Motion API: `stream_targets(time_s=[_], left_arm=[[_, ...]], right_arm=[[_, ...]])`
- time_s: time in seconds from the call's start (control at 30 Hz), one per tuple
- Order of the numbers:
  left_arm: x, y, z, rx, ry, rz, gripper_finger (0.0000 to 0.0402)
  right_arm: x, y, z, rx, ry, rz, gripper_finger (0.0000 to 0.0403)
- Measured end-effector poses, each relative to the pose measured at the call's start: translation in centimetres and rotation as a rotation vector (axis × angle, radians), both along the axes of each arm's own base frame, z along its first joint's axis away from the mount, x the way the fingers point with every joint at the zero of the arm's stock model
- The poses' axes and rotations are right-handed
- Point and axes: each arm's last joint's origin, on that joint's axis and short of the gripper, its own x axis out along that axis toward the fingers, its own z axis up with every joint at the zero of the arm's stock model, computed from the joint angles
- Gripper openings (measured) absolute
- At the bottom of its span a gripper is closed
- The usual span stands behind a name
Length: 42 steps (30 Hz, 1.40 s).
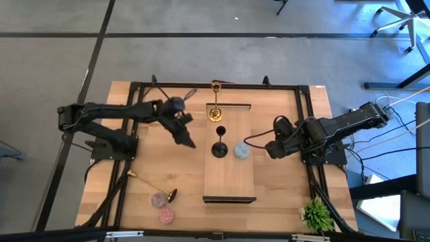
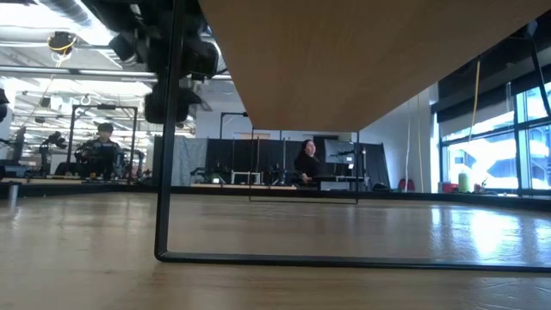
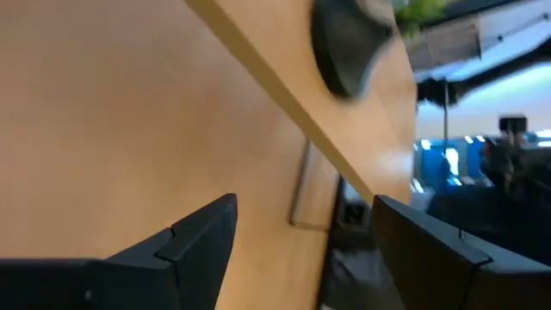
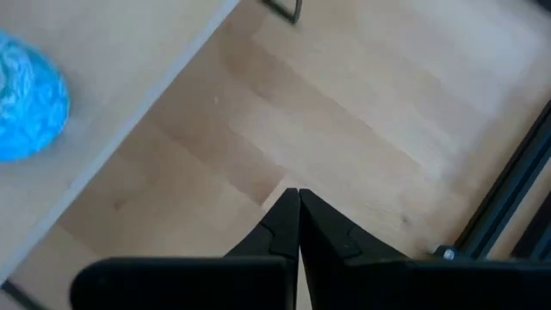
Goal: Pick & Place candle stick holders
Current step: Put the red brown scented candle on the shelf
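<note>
A raised wooden board stands mid-table. On it are a gold candle stick holder, a black one and a low light-blue one. At the front left of the table a second gold holder lies on its side beside a mauve one and a pink one. My left gripper hangs open just left of the board, holding nothing; the black holder's base shows beyond its fingers. My right gripper is shut and holds nothing, right of the board near the blue holder.
A small green plant stands at the table's front right corner. A black frame runs round the tabletop. The board rests on thin black legs. People sit in the room behind the table.
</note>
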Motion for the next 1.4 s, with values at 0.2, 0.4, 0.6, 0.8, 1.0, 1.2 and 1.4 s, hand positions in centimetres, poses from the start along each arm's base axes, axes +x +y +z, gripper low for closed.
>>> stream_targets(time_s=[0.2,0.4,0.6,0.8,1.0,1.2,1.4], left_arm=[[0.5,-3.6,0.0,-0.144,0.109,-0.047,0.0267],[0.5,-7.4,0.0,-0.259,0.235,-0.100,0.0267],[-0.4,-10.8,-0.3,-0.330,0.389,-0.171,0.0267],[-1.3,-14.0,-0.3,-0.357,0.481,-0.219,0.0267],[-2.6,-17.5,-0.4,-0.313,0.528,-0.199,0.0251],[-4.3,-19.7,0.7,-0.081,0.563,-0.014,0.0206],[-7.2,-20.2,4.1,0.259,0.667,0.262,0.0153]], right_arm=[[0.0,-0.2,0.1,-0.055,-0.004,0.009,0.0010],[0.0,-0.2,0.1,-0.074,-0.001,0.025,0.0010],[-0.1,-0.2,0.1,-0.085,0.002,0.029,0.0010],[0.0,-0.2,0.1,-0.096,0.002,0.036,0.0010],[0.0,-0.2,0.1,-0.097,0.004,0.039,0.0010],[0.0,-0.2,0.1,-0.099,0.004,0.042,0.0010],[0.0,-0.3,0.1,-0.113,0.001,0.045,0.0009]])
